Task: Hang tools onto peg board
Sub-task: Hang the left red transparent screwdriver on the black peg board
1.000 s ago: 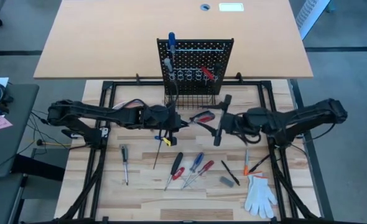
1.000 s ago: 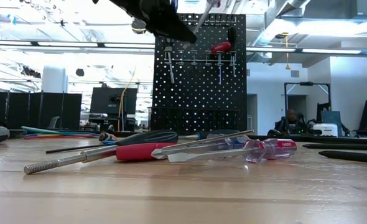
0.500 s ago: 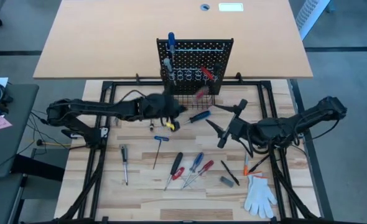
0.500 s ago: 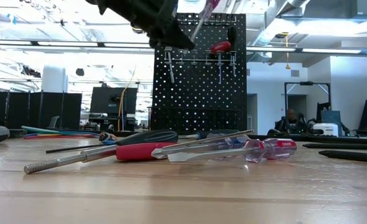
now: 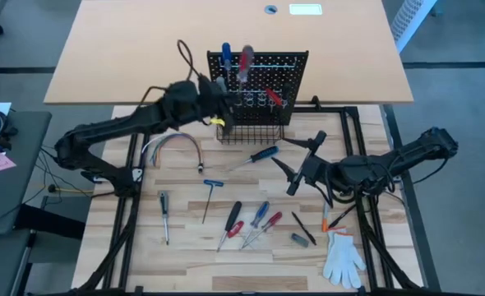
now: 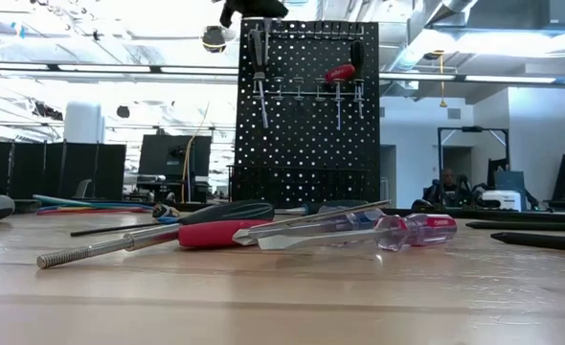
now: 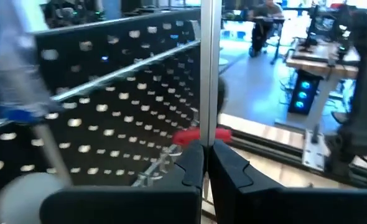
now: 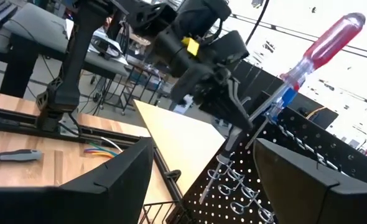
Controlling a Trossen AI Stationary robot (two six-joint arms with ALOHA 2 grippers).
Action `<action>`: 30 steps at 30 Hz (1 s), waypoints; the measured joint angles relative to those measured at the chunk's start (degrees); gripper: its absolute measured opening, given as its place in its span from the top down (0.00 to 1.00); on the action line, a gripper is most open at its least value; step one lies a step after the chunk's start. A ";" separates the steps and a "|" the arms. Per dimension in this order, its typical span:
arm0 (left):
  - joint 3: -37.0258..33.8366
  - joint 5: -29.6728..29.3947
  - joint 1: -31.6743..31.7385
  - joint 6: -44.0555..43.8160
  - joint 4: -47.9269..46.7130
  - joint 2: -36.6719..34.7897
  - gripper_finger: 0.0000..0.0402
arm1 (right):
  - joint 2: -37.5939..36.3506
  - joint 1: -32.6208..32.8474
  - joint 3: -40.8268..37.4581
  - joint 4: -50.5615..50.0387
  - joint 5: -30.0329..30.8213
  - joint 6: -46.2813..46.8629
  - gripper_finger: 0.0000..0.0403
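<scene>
The black peg board [image 5: 263, 78] [image 6: 306, 105] stands upright at the table's far middle, with a blue-handled screwdriver [image 5: 226, 56] and a few other tools on it. My left gripper [image 5: 218, 92] [image 8: 236, 106] is up at the board's top left, shut on a red-handled screwdriver [image 5: 245, 62] [image 8: 329, 38]. My right gripper [image 5: 290, 166] [image 8: 202, 186] hovers open to the right of the table's middle with nothing between its fingers. Several tools [image 5: 247, 220] lie flat on the table. My left gripper pinches the screwdriver's bare metal shaft [image 7: 210, 134] [image 8: 261, 121] between its two fingers [image 7: 193, 168], some way below the handle. The fingers reach in level and lie across the shaft. The screwdriver stands tilted, handle up, clear of the table and close to the board's top.
A blue-and-black screwdriver [image 5: 257, 154] and a T-handle key [image 5: 211, 196] lie near the middle. A loop of coloured wires [image 5: 173, 144] lies at the left and a white glove [image 5: 342, 256] at the near right. A wire basket [image 5: 251, 130] sits at the board's foot.
My left gripper has risen from the table's middle and swung toward the far edge, up to the board's top, carrying the red-handled screwdriver, which has turned from lying nearly level to handle-up. My right gripper has drawn back slightly toward the right and turned, staying open.
</scene>
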 joint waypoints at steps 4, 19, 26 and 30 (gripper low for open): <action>-0.02 -0.05 2.25 -1.23 -0.32 0.19 1.00 | 0.02 -0.04 0.00 0.07 -0.02 0.01 0.29; -0.07 -0.45 5.52 -2.52 8.72 4.88 1.00 | 0.04 -0.04 -0.02 -0.28 -0.04 -0.01 0.29; -0.07 -0.18 6.26 -2.70 9.28 5.63 1.00 | 0.04 -0.04 -0.04 -0.24 -0.07 -0.01 0.29; -0.15 -0.48 6.41 -2.91 9.32 6.78 1.00 | 0.04 -0.04 -0.04 -0.02 -0.07 -0.01 0.29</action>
